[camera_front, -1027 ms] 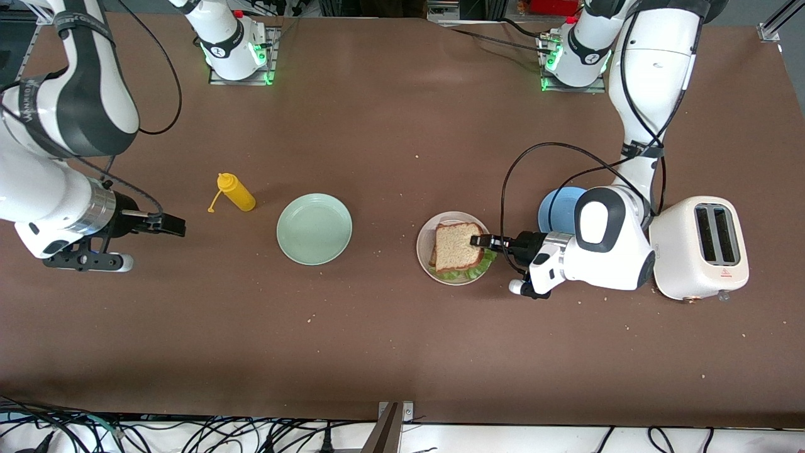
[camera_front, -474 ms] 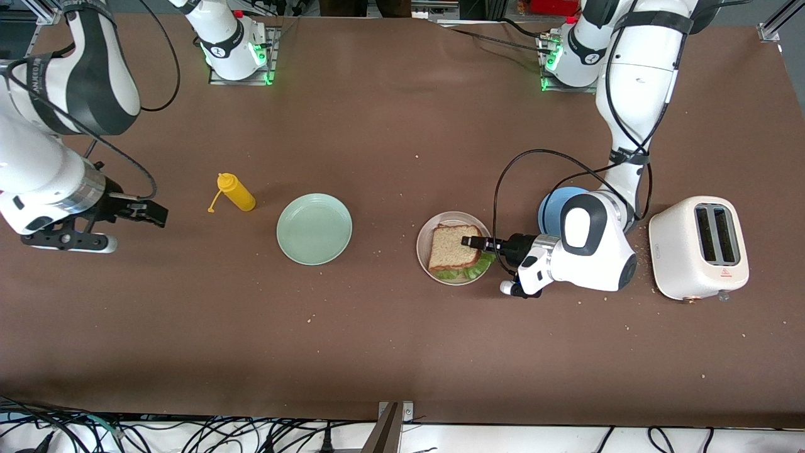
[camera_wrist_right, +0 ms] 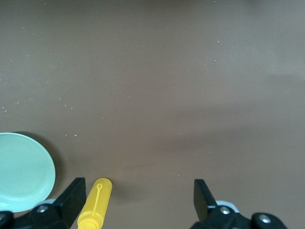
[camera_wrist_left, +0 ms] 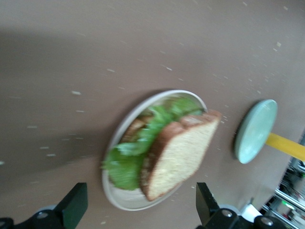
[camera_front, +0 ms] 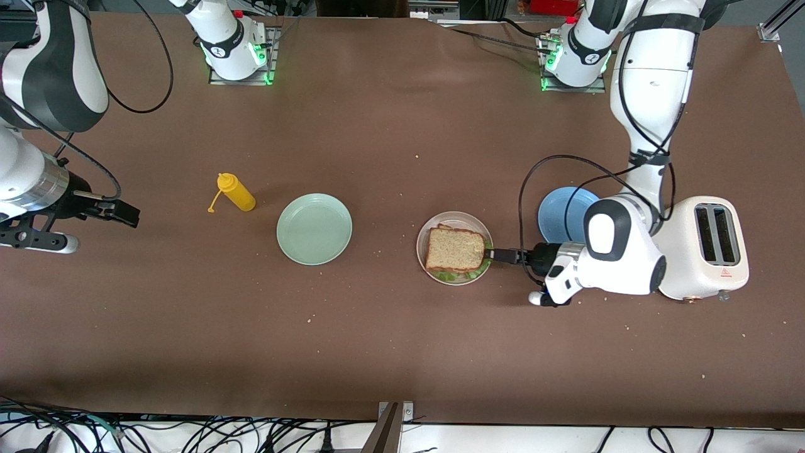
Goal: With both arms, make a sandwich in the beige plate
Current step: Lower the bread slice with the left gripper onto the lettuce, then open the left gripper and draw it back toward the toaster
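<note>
Nearest the front camera lies the sandwich point(camera_front: 455, 250), stacked in the beige plate point(camera_front: 426, 233): top slice on green lettuce point(camera_wrist_left: 143, 138), with a second slice just visible under the leaf in the left wrist view. The left gripper point(camera_front: 497, 255) is drawing back above the table near the plate's rim on the side toward the left arm's end of the table, its fingers spread wide with nothing between them; the top slice lies clear of them. Beside that arm's wrist are the blue plate point(camera_front: 560, 211) and, at that end of the table, the toaster point(camera_front: 701, 248). A little farther from the camera, toward the right arm's end, come the green plate point(camera_front: 314, 228) and the mustard bottle point(camera_front: 236, 192). The right gripper point(camera_front: 122, 212) waits over bare table near that end, also wide open and empty. The stack looks finished, and the left arm is already leaving: the left fingers are raised above the plate's height and clear of the bread.
</note>
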Tool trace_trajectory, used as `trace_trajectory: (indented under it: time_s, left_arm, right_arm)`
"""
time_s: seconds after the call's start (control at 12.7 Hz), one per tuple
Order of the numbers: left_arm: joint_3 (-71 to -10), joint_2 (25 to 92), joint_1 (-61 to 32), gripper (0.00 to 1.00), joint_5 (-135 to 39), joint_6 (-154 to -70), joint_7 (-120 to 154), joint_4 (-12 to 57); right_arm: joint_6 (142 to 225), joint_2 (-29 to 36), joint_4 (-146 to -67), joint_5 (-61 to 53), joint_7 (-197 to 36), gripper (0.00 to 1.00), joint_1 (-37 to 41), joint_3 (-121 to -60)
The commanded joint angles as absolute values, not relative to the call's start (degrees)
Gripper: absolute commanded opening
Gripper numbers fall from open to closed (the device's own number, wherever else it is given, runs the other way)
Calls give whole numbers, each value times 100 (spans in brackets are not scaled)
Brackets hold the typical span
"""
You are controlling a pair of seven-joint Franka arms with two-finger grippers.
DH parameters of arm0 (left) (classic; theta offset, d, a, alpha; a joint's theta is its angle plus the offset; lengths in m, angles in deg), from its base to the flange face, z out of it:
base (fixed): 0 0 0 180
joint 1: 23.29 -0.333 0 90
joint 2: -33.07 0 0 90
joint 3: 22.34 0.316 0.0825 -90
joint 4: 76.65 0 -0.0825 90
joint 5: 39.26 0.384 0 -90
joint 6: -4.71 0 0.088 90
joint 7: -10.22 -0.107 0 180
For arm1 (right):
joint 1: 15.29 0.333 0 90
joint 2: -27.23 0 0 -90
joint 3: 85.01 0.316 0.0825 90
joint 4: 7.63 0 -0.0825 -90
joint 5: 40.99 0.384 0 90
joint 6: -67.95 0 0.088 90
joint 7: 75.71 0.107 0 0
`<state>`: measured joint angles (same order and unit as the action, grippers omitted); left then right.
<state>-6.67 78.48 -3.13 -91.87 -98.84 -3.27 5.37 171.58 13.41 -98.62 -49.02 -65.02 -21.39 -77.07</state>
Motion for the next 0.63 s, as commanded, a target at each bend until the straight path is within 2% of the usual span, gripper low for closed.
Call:
trace_trajectory:
  time_s: [0.0, 0.55]
  left_arm:
    - [-276, 7483, -342, 100, -8063, -9830, 20, 536]
    - [-55, 6665, -668, 100, -5179, -8961, 47, 518]
  right_arm:
    - [17060, 1282, -9807, -4916, -6342, 100, -2145, -7675]
    - [17034, 1273, -9851, -4908, -6306, 100, -2092, -7648]
